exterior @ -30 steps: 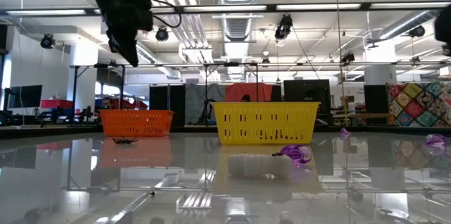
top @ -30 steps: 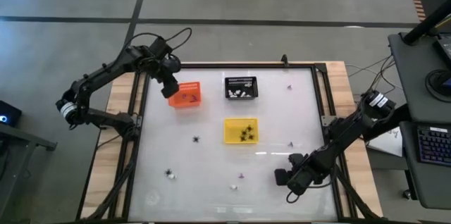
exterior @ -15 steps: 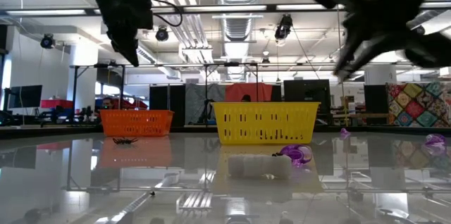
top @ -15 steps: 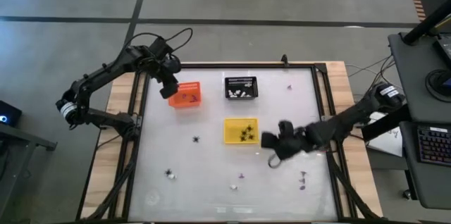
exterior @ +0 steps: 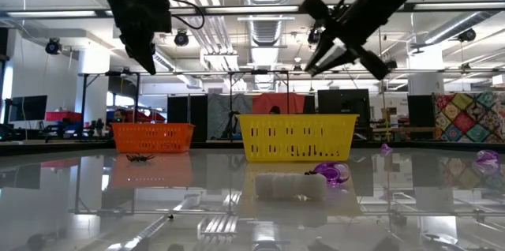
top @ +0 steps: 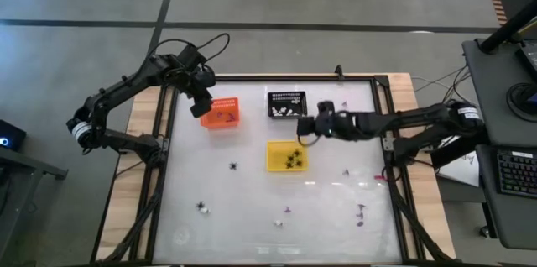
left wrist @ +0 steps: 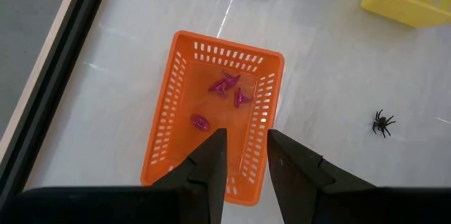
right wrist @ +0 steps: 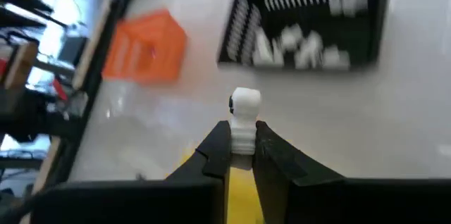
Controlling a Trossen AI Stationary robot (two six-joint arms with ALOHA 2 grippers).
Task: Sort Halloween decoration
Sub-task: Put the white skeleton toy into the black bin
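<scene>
My right gripper (top: 309, 126) hovers between the black basket (top: 287, 104) and the yellow basket (top: 287, 155), shut on a tiny white figure (right wrist: 244, 111). In the low view it hangs high above the yellow basket (exterior: 298, 138). My left gripper (left wrist: 244, 157) waits open over the orange basket (left wrist: 218, 111), which holds purple pieces (left wrist: 225, 84). The black basket holds white pieces (right wrist: 303, 48) and the yellow one black spiders (top: 294, 159). A spider (top: 233, 165) and other small pieces (top: 287, 210) lie loose on the table. My right gripper pinches the white figure by its lower part (right wrist: 244, 131) between the two fingertips. Its rounded head (right wrist: 245, 101) sticks out past them. The fingers slant downward from the table's right side, and the figure is lifted clear of the table.
Loose pieces sit near the table's near edge: a dark one (top: 202, 207), a white one (top: 278, 222) and a purple one (top: 361, 212). More lie at the right (top: 345, 172) and far right (top: 344, 103). A black frame (top: 382, 133) borders the white table.
My right gripper has swung from the near right part of the table toward the far edge and the left, rising past the yellow basket until it stands between that and the black basket. My left gripper has stayed over the orange basket.
</scene>
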